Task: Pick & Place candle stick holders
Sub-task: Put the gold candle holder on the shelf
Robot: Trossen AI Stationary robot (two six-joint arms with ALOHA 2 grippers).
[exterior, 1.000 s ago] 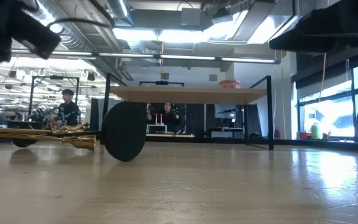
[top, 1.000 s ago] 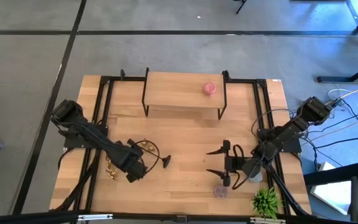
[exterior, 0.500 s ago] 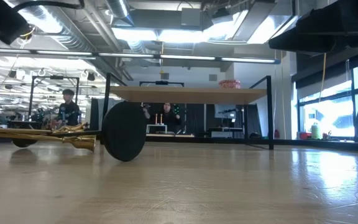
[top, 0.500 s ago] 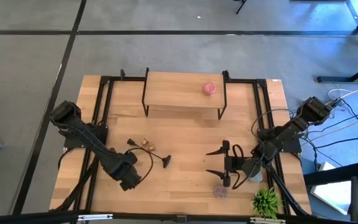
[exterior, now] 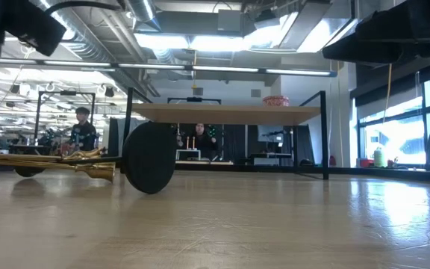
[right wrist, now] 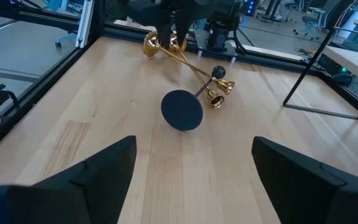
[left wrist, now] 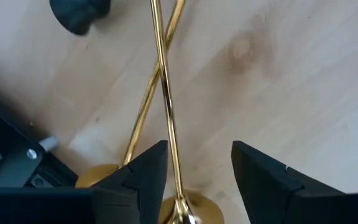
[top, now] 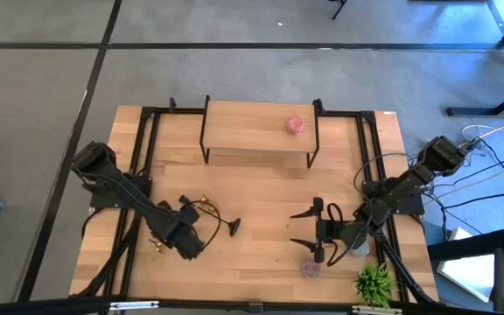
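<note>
Three candle stick holders lie on their sides at the table's left. Two gold ones cross each other, their bases toward the left edge. The black one rests on its round base's rim and its cup. My left gripper points down over the gold holders near their bases. It is open, its fingers on either side of one gold stem. My right gripper waits open at the right.
A raised wooden shelf on black legs stands at the far middle and carries a pink ball. Another pinkish ball and a green plant sit near the front right corner. Bare wood lies between the two arms.
My left gripper has shifted a little toward the table's near left corner and come back over the gold holders' bases. All three holders lie as before.
</note>
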